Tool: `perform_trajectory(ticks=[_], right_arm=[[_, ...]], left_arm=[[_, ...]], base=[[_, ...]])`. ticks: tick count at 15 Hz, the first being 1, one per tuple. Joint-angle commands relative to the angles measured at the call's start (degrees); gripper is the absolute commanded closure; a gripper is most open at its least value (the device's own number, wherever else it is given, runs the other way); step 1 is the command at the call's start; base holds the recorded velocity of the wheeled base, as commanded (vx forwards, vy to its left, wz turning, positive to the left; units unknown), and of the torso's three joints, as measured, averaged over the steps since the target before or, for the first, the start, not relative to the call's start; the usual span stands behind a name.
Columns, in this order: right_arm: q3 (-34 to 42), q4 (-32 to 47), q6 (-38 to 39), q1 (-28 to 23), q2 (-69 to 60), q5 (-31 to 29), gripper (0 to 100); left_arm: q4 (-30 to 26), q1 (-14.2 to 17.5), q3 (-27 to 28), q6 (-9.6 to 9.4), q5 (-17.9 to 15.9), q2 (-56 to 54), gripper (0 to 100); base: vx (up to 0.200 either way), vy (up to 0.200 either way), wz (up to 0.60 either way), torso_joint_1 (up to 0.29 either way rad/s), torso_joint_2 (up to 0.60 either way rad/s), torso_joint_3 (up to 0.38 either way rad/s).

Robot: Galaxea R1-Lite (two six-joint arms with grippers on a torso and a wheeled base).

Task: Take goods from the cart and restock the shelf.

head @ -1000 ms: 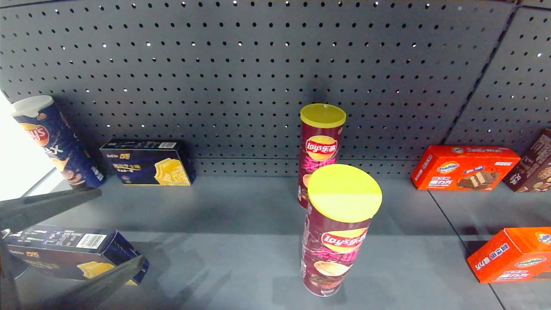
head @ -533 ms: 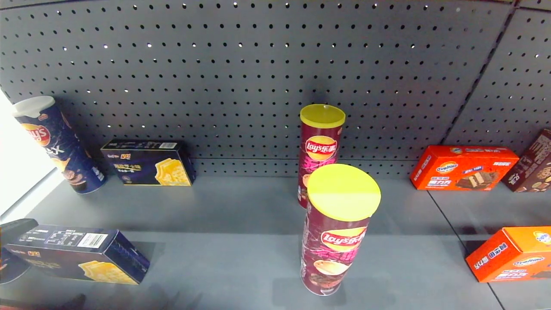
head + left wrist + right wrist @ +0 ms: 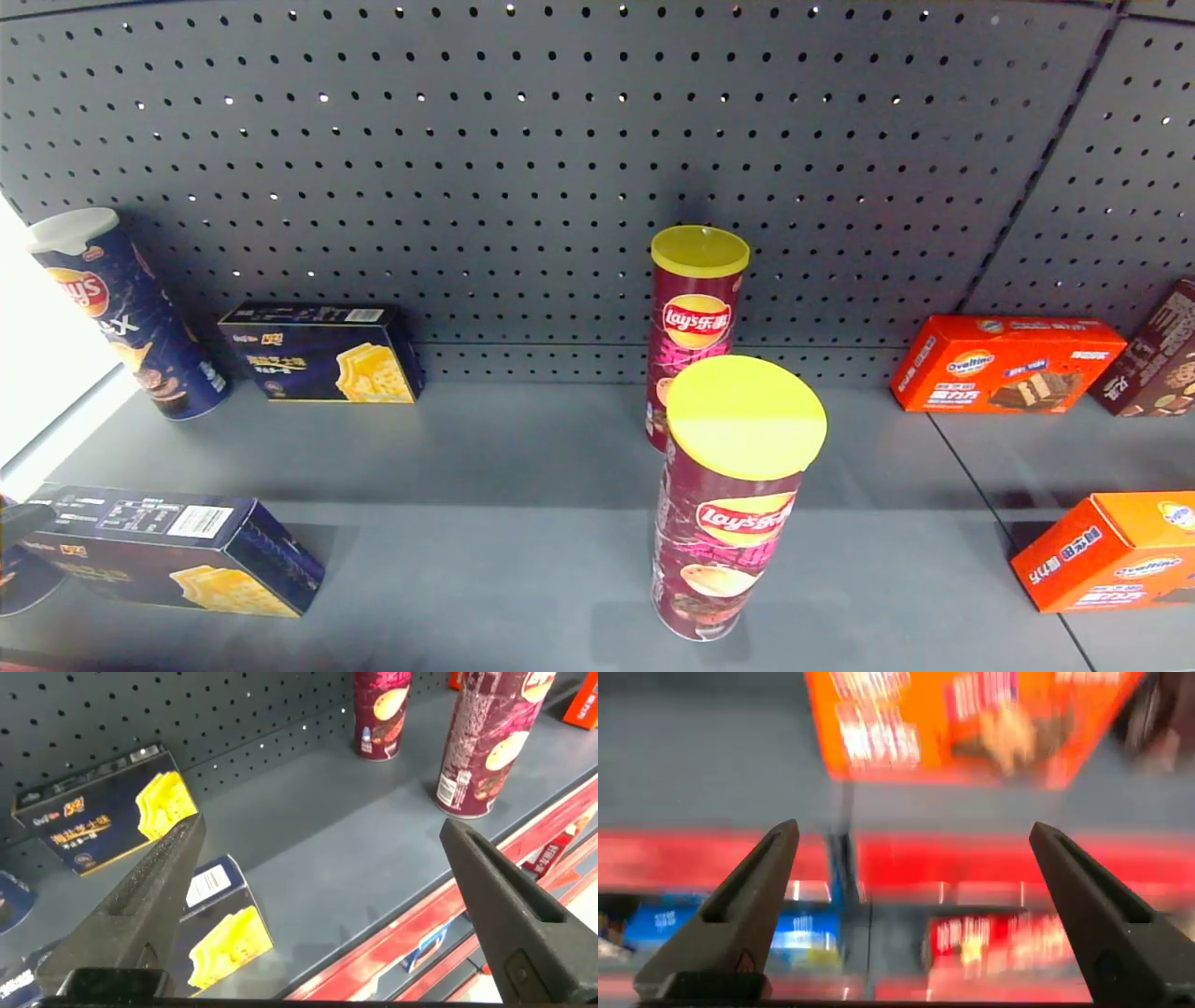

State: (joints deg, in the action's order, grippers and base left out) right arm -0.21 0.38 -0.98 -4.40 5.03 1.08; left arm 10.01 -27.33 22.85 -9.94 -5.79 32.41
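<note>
The left gripper [image 3: 318, 905] stands wide with nothing between its jaws, over the front left corner of the shelf [image 3: 523, 467]. The right gripper [image 3: 910, 905] is likewise spread and empty. It faces the shelf's red front edge strip [image 3: 906, 873] below an orange box [image 3: 971, 719], though that view is too smeared to place it more exactly.

The main risk, as I judge it, is to the navy cracker box [image 3: 224, 924]. It lies flat at the front left corner, close to the front edge, with one left finger [image 3: 140, 915] just beside it. A sideways drag when the arm draws off could catch the box and skew it or push it over the edge. The tall front chip can [image 3: 733, 504] stands upright near the front edge at mid-shelf, well apart from this gripper. A broad swing across the shelf could topple it into the rear can [image 3: 695, 327] just behind.

The cracker box lies beneath and beside that finger, outside the jaws and free of them. A second navy box [image 3: 322, 353] sits against the rear edge on the left, and a blue can [image 3: 121, 313] stands in the rear left corner.
</note>
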Motion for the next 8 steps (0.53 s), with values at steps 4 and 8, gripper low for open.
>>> perform_trajectory(ticks=[4,8], right_arm=[[0.1,-0.4,0.5,0.0,0.2,-0.6,0],[0.2,-0.4,0.5,0.0,0.2,-0.6,0]], left_arm=[[0.0,0.2,-0.3,0.00,0.1,-1.9,0],[0.0,0.2,-1.0,-0.08,-0.1,-3.2,0]], base=[[0.000,0.000,0.00,0.000,0.00,0.000],[0.000,0.000,0.00,0.000,0.00,0.000]])
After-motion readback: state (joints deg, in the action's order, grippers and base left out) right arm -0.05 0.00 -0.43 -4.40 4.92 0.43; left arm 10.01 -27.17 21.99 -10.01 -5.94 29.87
